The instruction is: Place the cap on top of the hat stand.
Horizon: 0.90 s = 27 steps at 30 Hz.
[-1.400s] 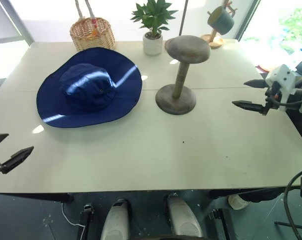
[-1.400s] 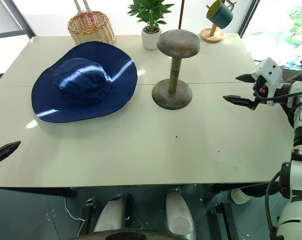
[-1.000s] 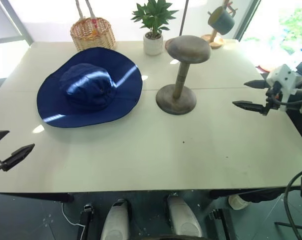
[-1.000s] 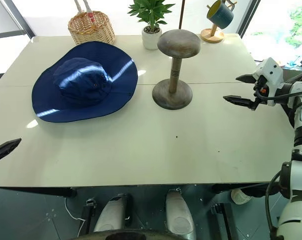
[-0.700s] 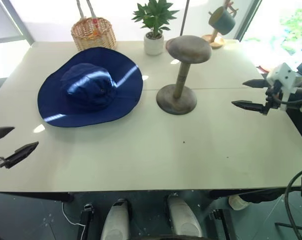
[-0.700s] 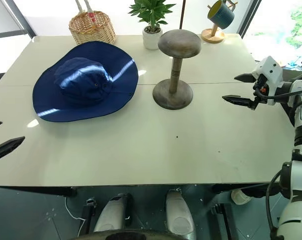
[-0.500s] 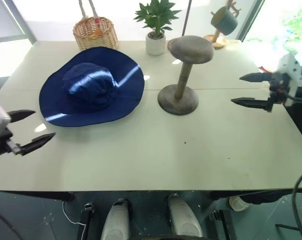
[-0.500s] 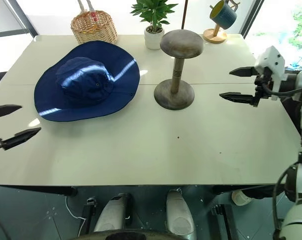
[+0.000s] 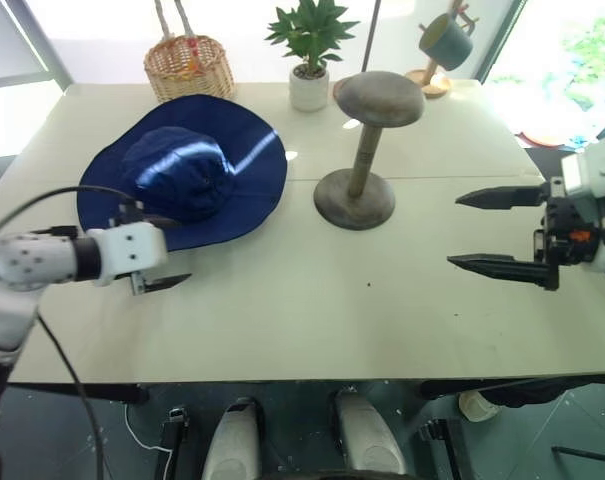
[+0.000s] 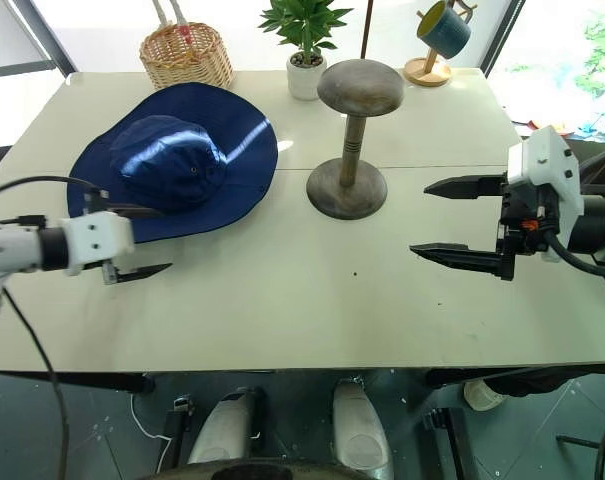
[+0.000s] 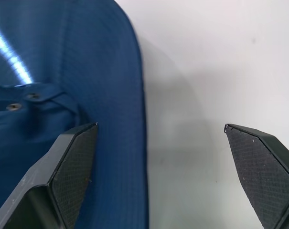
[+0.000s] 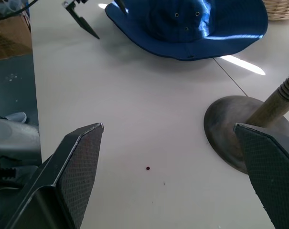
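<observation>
A pale tabletop (image 9: 282, 320) stands before bright windows, a seam running across its middle. The cap (image 9: 187, 170) lies flat, crown up, toward the far left corner; the hat stand (image 9: 367, 150) rises bare near the centre. Along the far edge sit a wicker basket (image 9: 187, 65), a potted plant (image 9: 310, 50) and a peg tree with a mug (image 9: 440, 45). The left gripper (image 10: 132, 240), fingers spread, straddles the cap's near brim edge. The right gripper (image 10: 457, 218) hangs spread wide near the right edge.
</observation>
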Available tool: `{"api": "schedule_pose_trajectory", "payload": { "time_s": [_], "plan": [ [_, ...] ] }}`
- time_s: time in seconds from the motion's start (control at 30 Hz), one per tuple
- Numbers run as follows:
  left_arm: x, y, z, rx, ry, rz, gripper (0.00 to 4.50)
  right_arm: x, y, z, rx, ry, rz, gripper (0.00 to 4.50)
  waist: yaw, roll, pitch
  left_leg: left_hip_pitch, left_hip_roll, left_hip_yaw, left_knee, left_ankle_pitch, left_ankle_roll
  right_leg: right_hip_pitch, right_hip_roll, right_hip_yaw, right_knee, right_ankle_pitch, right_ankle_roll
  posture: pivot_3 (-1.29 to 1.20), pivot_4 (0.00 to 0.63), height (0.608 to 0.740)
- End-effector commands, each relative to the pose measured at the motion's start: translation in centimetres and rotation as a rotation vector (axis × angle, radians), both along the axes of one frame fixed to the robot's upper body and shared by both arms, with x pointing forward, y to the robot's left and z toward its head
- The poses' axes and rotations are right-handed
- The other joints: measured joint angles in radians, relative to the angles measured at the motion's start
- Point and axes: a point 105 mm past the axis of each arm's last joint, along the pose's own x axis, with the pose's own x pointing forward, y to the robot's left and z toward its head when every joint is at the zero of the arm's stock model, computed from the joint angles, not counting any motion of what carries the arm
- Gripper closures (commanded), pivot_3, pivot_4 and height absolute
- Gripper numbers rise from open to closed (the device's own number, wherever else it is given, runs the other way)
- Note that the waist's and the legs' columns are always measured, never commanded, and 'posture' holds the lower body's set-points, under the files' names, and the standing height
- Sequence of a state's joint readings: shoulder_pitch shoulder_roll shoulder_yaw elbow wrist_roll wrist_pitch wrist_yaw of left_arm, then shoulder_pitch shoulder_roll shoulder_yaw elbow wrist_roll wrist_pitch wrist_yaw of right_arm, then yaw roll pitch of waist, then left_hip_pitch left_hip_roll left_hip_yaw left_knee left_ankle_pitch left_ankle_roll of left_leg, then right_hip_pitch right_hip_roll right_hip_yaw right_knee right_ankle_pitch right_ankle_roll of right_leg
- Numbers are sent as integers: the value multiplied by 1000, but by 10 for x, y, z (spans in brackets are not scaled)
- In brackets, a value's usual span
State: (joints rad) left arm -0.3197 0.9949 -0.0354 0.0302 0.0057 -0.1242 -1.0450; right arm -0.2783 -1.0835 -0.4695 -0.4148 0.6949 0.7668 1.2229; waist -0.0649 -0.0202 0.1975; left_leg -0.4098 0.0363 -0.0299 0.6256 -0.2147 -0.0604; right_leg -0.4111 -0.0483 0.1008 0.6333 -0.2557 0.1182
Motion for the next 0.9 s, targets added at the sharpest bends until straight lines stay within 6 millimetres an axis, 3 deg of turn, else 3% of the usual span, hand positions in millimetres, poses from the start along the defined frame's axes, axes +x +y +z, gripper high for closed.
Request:
{"api": "schedule_pose_trajectory", "payload": {
  "time_s": [0.03, 0.33, 0.57, 0.73, 0.83, 0.9],
  "plan": [
    [18, -1, -4, 66, -78, -4, 73, -8, 0, 9, -5, -49, -35, 0, 5, 0, 0, 0, 0, 0, 0, 0, 0, 0, 0, 0, 0, 0, 0, 0, 150, 740],
    [52, -22, -28, 158, -248, -15, 73, -14, 3, 9, 13, -56, -73, 0, 28, 0, -1, 0, 0, -1, 4, 0, 0, 2, 0, 0, 0, 2, 3, 0, 150, 740],
    [59, -21, -39, 192, -258, 13, 73, -12, 0, 16, 9, -68, -79, 0, 38, 1, -3, 2, 0, -1, 5, 0, 0, 6, 0, 0, 0, 2, 3, 0, 150, 740],
    [71, -17, -32, 214, -302, 58, 73, -8, 2, 19, 15, -79, -72, 0, 48, 2, -3, 3, 0, -1, 6, 0, 0, 6, 0, 0, 0, 3, 3, 0, 150, 740],
    [77, -15, -24, 190, -317, 96, 860, -5, 3, 17, 17, -82, -69, 0, 47, 2, -3, 2, 0, -1, 6, 0, 0, 5, 0, 0, 0, 3, 3, 0, 150, 740],
    [78, -13, -20, 180, -319, 110, 1904, -5, 3, 17, 18, -85, -67, 0, 45, 2, -3, 1, 0, -1, 5, 0, 0, 4, 0, 0, 0, 3, 3, 0, 150, 740]
  ]
}}
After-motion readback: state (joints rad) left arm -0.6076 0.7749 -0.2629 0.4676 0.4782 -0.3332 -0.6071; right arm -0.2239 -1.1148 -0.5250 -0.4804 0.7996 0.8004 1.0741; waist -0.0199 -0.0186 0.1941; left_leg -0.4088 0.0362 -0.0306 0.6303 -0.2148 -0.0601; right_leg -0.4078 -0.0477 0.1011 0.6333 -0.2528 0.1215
